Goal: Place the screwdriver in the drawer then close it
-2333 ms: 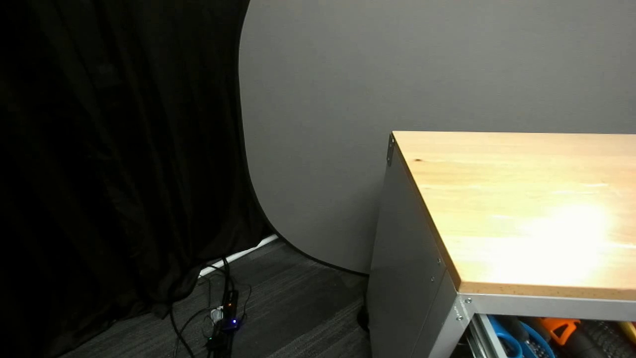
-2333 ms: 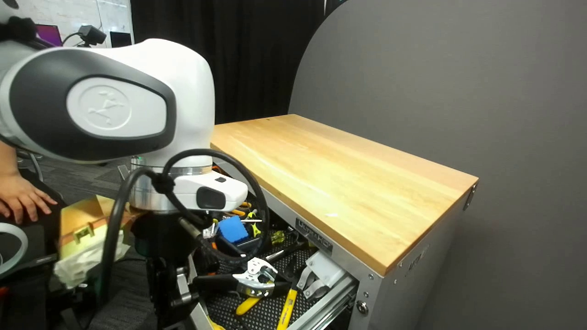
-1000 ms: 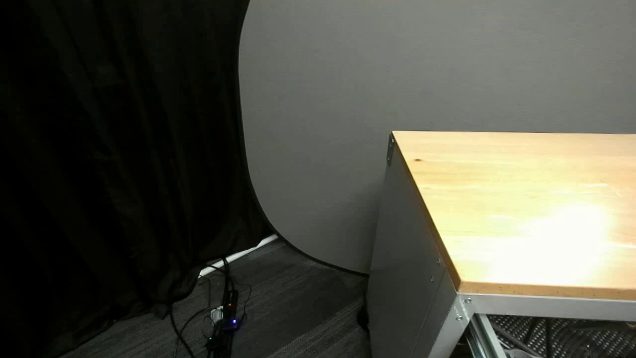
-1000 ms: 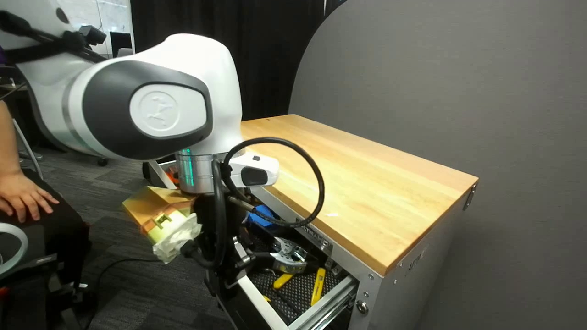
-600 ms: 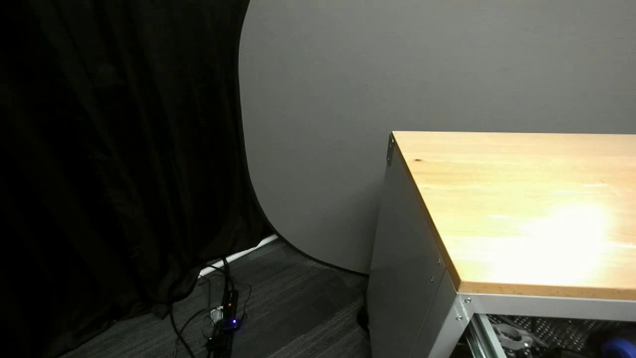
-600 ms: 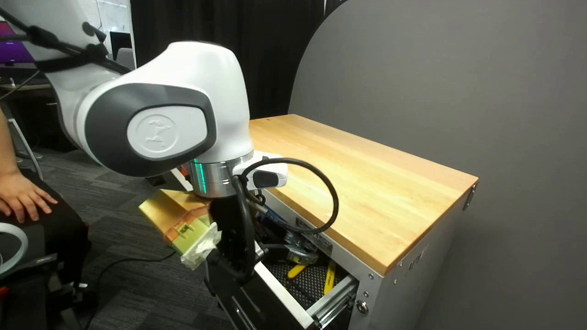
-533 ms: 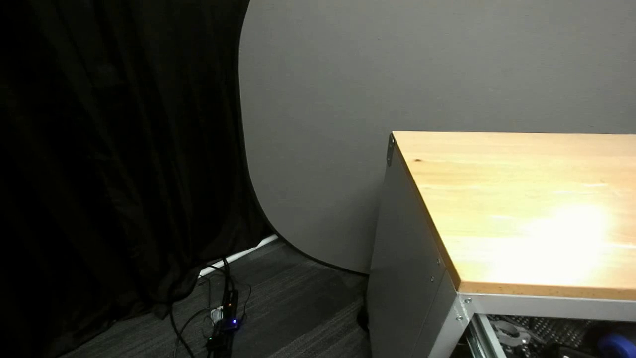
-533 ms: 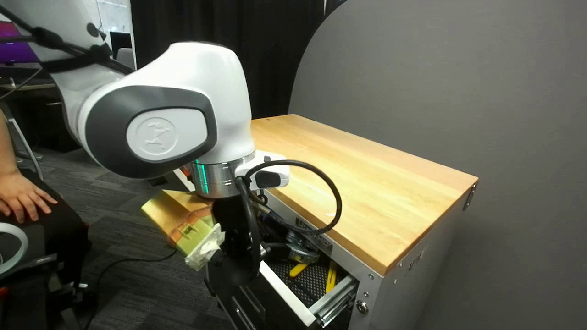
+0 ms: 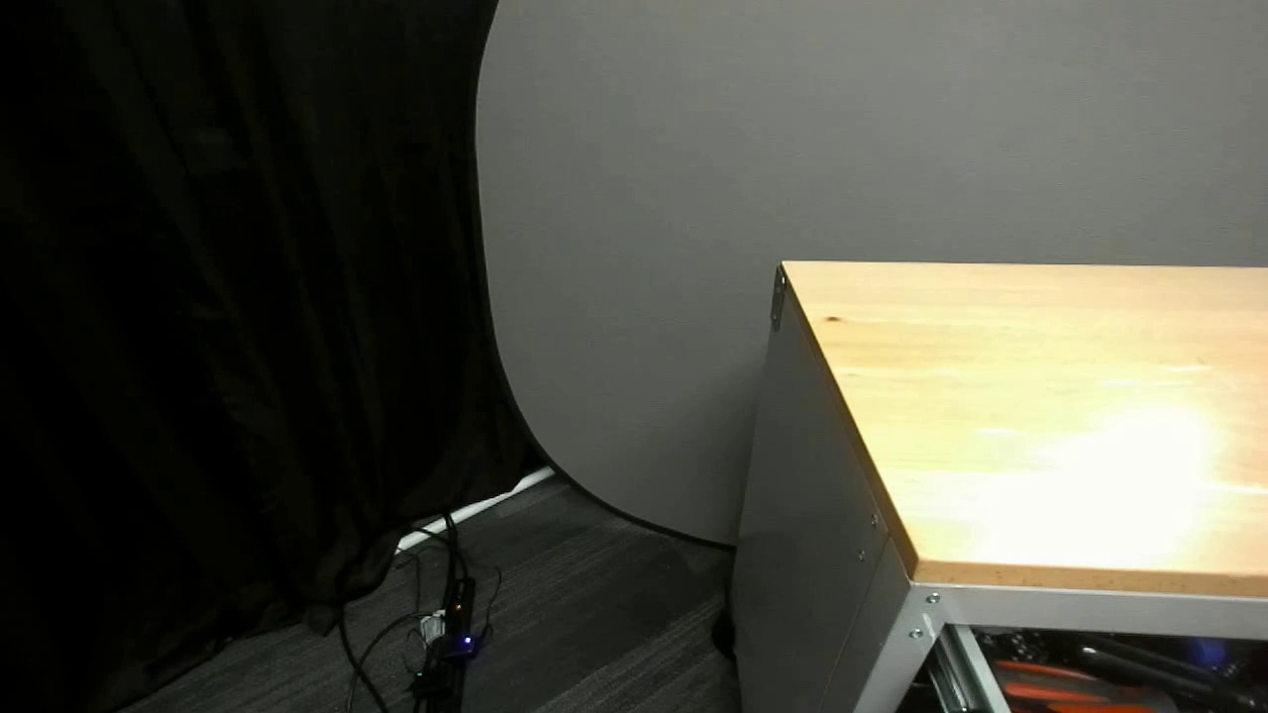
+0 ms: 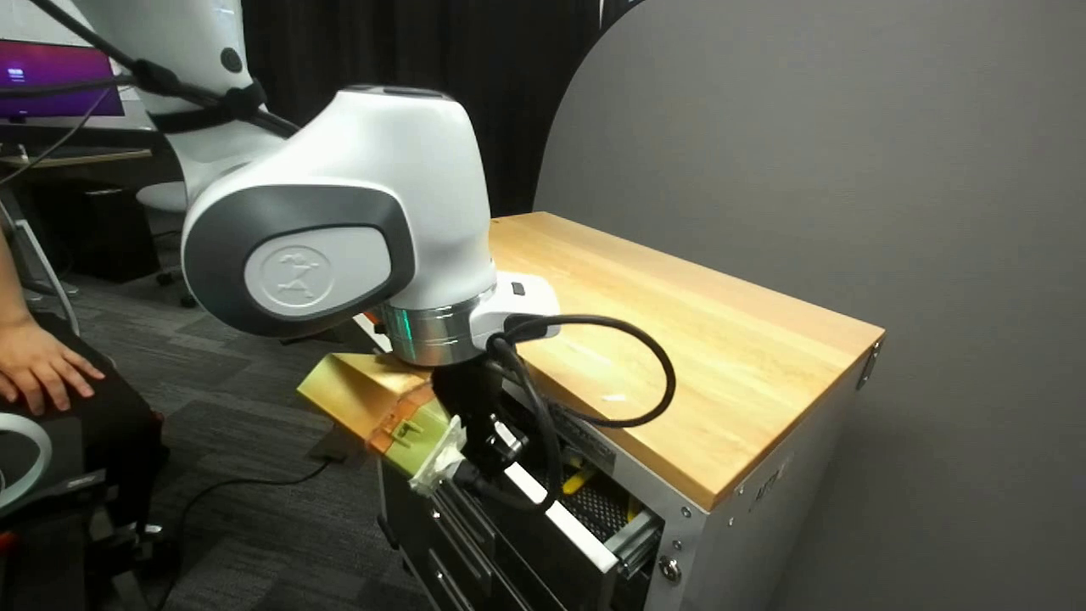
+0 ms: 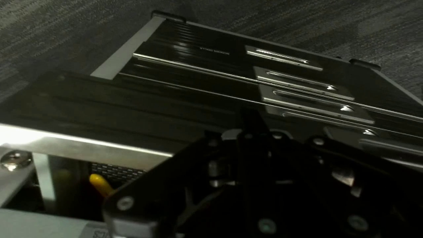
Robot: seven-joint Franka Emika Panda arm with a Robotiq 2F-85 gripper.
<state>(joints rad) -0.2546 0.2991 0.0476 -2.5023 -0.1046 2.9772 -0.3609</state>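
Note:
The drawer stands partly open under the wooden top. Its pale front edge shows in an exterior view [image 10: 587, 538] and in the wrist view [image 11: 99, 148]. In an exterior view only its side rail [image 9: 976, 673] and dark and orange tools inside show. My gripper [image 11: 252, 130] is dark and shadowed, over the drawer's front edge and black front face. In an exterior view the gripper [image 10: 501, 445] is partly behind a cable, close against the drawer front. Its fingers are closed. The screwdriver is not identifiable; it is hidden or out of view.
The cabinet's wooden top [image 10: 679, 339] overhangs the drawer. Shut lower drawers with metal handles [image 11: 310, 102] lie below. A yellow tool handle [image 11: 100, 185] lies inside the drawer. A cable loop [image 10: 653, 399] hangs from the wrist. A person's hand [image 10: 47, 369] is at the left.
The arm has moved toward the cabinet. The drawer has slid inward, and its opening is narrower. Other tools now show at the opening beside the rail.

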